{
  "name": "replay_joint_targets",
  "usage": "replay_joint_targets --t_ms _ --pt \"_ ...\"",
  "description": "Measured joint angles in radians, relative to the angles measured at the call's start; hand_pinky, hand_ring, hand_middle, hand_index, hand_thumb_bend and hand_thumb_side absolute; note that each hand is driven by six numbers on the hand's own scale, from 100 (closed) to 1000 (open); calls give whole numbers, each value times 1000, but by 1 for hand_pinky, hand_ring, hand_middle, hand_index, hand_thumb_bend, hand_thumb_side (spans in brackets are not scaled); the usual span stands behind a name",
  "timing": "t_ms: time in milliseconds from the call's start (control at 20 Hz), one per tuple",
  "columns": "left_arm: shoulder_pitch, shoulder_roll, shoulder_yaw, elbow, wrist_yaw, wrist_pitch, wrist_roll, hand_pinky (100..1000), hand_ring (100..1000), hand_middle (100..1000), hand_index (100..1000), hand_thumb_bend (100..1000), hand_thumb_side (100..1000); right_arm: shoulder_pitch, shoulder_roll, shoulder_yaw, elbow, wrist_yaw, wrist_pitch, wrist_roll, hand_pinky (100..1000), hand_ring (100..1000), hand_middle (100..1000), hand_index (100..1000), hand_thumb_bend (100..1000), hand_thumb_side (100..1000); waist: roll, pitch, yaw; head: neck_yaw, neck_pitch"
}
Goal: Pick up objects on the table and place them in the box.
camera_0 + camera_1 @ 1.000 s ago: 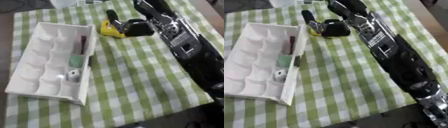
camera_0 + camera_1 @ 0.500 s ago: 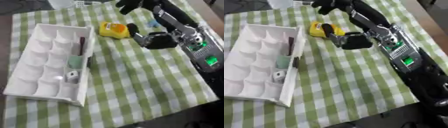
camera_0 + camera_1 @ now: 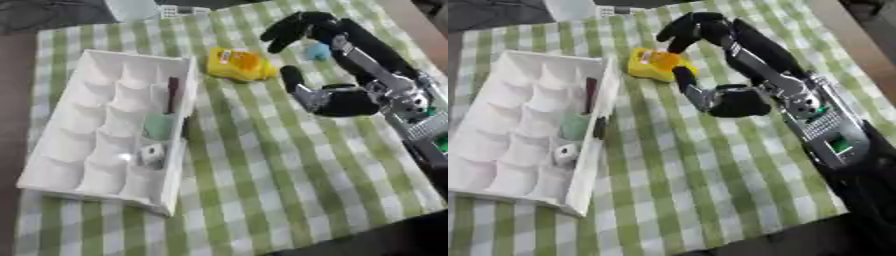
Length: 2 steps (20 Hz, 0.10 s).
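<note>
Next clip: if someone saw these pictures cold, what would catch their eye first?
Most likely the black right robot hand, reaching in from the right over the green checked tablecloth, fingers curled above a small light blue thing. Next, the yellow object lying on the cloth just left of that hand. Then the white compartmented box at the left, already holding a few small items.

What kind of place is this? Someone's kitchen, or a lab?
Probably a lab test bench dressed as a dining table: a green checked tablecloth, a white compartment box holding a few small items, a yellow object, and a robot hand reaching over.
</note>
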Motion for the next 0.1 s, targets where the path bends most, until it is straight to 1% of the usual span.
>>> replay_joint_targets --t_ms 100 --pt "0 0 1 0 0 0 1 760 663 938 835 146 914 3 7 0 0 0 5 2 690 687 746 888 100 336 0 0 -2 0 0"
